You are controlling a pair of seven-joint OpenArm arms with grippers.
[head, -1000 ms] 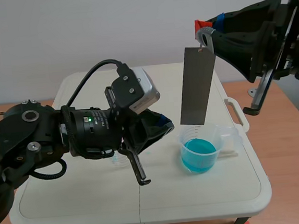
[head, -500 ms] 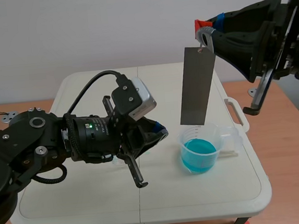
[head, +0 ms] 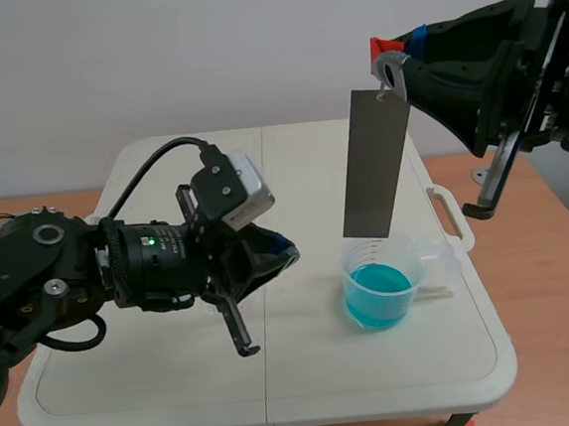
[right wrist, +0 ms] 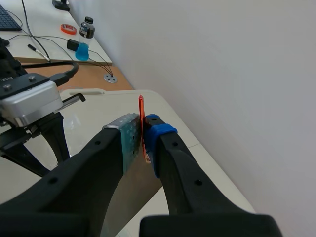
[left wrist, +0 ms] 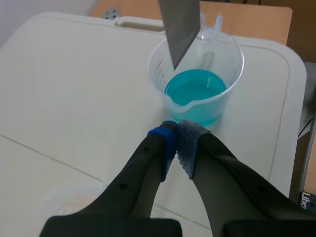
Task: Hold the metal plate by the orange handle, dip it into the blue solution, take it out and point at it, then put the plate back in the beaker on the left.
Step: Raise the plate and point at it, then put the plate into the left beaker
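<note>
Metal plate [head: 374, 163] hangs over the blue solution [head: 378, 287], clear of the liquid.
The right gripper [right wrist: 143, 127] pinches the orange handle [right wrist: 141, 104], so the plate hangs upright at the 12 o'clock side of the beaker [head: 413, 261] on the bench [head: 159, 373]. At the beaker's 9 o'clock, the left gripper [left wrist: 176, 132] points toward it, fingers pressed together on nothing.
</note>
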